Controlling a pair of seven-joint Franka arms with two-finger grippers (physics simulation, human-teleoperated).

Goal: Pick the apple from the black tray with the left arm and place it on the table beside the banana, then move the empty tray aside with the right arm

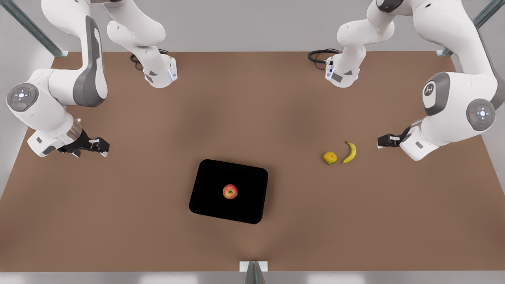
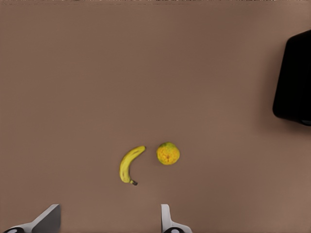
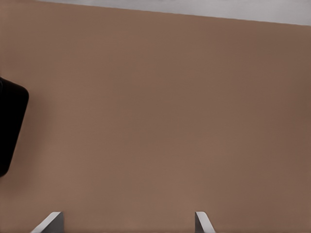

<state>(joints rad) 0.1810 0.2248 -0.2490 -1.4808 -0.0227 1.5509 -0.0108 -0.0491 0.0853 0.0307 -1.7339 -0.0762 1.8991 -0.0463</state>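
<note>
Right gripper (image 1: 103, 146) at the front view's left, above bare table (image 1: 158, 236), fingers (image 3: 51, 221) spread wide, holding nothing; arm waits. Black tray (image 1: 205, 201) lies near the middle of the table, nearer the camera's edge, well apart from both grippers. Apple (image 1: 230, 191) sits about mid-tray, upright, clear of the rim. Further toward the front view's right: yellow-green bumpy fruit (image 1: 330, 157) just beside the banana (image 1: 350, 152), not touching. Left gripper (image 1: 382, 141) near the banana on its far side, fingers (image 2: 167, 221) wide apart, empty.
</note>
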